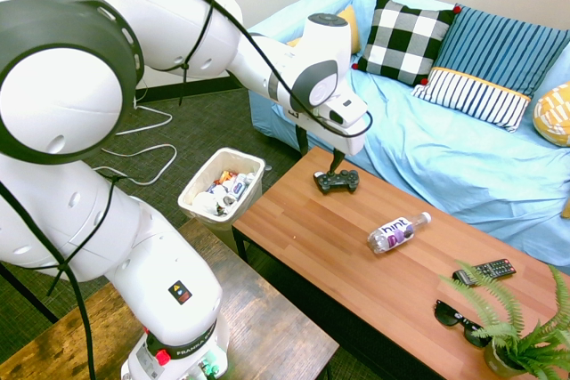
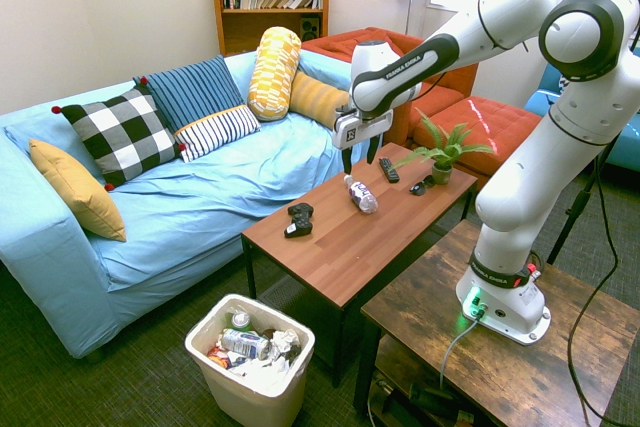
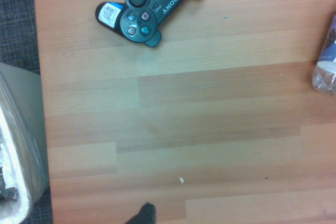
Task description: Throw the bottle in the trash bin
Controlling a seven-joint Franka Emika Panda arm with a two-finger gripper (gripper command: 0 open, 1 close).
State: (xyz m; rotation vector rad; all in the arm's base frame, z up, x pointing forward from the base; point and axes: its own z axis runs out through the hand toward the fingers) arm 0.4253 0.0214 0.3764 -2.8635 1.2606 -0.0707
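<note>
Gripper over table, bottle not picked up.
Trash bin (image 2: 250, 362) on floor by table end, full of rubbish. Gripper (image 2: 359, 155) hangs above wooden table (image 2: 330, 247), fingers apart, empty. Bottle (image 2: 361, 195) lies on its side off to one side of it; game controller (image 2: 297, 220) near, remote (image 2: 389, 170) beyond.

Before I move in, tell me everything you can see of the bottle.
The bottle is small, clear plastic, with a purple-and-white "hint" label and a white cap. It lies on its side on the wooden coffee table, between the game controller and the remote control, touching neither. Nothing grips it; the gripper hangs off to one side, fingers open.
</note>
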